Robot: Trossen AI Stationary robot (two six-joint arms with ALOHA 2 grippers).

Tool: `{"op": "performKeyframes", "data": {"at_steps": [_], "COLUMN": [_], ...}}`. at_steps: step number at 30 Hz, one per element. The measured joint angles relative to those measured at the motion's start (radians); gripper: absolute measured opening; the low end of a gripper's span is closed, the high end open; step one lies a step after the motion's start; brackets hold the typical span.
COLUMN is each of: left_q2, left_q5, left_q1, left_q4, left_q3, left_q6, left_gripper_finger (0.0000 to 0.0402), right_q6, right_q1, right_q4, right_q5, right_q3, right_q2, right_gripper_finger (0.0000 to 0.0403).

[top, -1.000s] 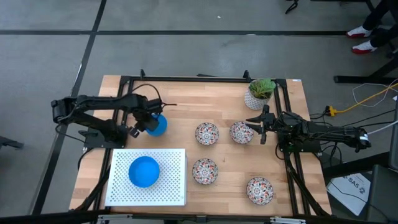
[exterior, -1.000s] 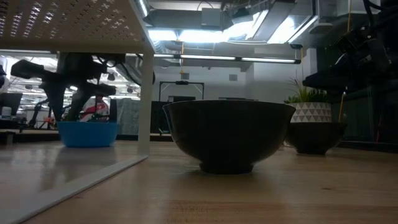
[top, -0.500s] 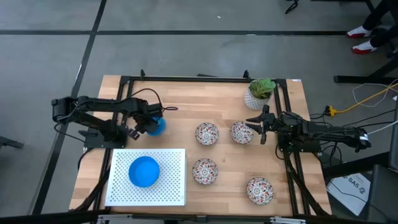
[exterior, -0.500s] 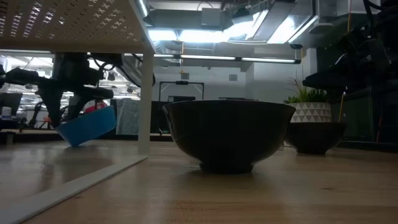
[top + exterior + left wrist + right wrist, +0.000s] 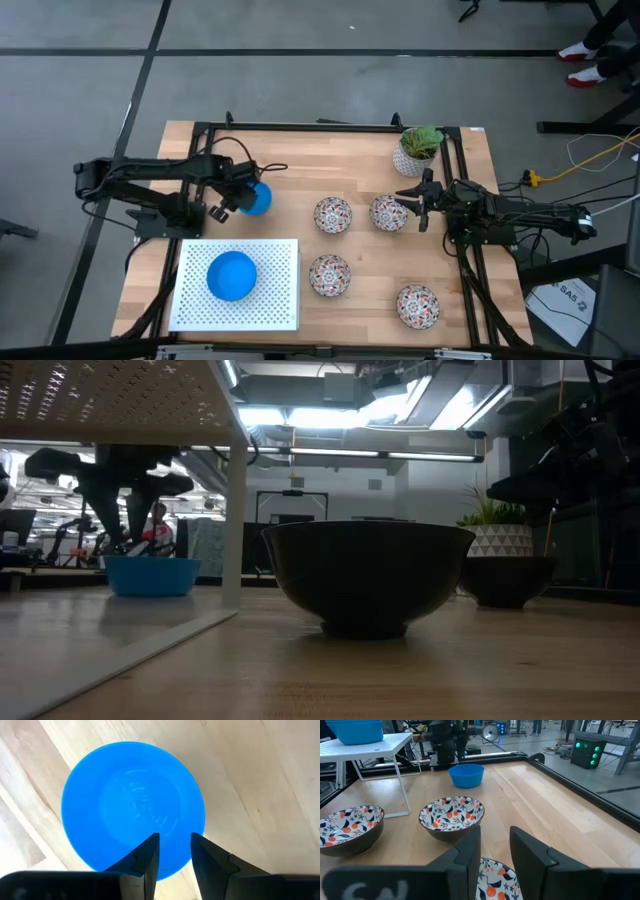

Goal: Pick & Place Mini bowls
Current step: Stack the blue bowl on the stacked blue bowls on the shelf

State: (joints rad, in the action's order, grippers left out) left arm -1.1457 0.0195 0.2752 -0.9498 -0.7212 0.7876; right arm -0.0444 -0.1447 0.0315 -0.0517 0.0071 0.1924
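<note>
Left claw [image 5: 238, 199] sits on the near rim of a blue bowl [image 5: 255, 198], fingers [image 5: 145, 857] open, not pinching that rim yet. The low view shows the bowl level on the desk [image 5: 300, 160], so not lifted yet. Just beside this claw, toward the front edge, a white perforated stand [image 5: 283, 300] already carries a stack of blue bowls [image 5: 232, 275]; how many are nested there I cannot tell.

Judgement: blue ones mostly placed, this one not yet in hand, all patterned ones left.

Count: four floral bowls [image 5: 333, 214] [image 5: 329, 275] [image 5: 388, 212] [image 5: 418, 306] loose on the desk, two blue spots visible, one potted plant [image 5: 416, 148].

Right claw [image 5: 413, 205] waits over the floral bowl nearest it, fingers slightly apart, holding nothing.
</note>
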Motion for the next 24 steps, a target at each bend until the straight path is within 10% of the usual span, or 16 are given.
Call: {"op": "performKeyframes", "data": {"at_steps": [24], "left_q2": [0.043], "left_q5": [-0.037], "left_q1": [-0.033], "left_q4": [0.036], "left_q3": [0.115], "left_q6": [0.046], "left_gripper_finger": [0.0105], "right_q6": [0.0], "right_q1": [0.0], "right_q4": [0.0], "right_q5": [0.0], "right_q3": [0.0], "right_q2": [0.0], "right_gripper_finger": [0.0104]}}
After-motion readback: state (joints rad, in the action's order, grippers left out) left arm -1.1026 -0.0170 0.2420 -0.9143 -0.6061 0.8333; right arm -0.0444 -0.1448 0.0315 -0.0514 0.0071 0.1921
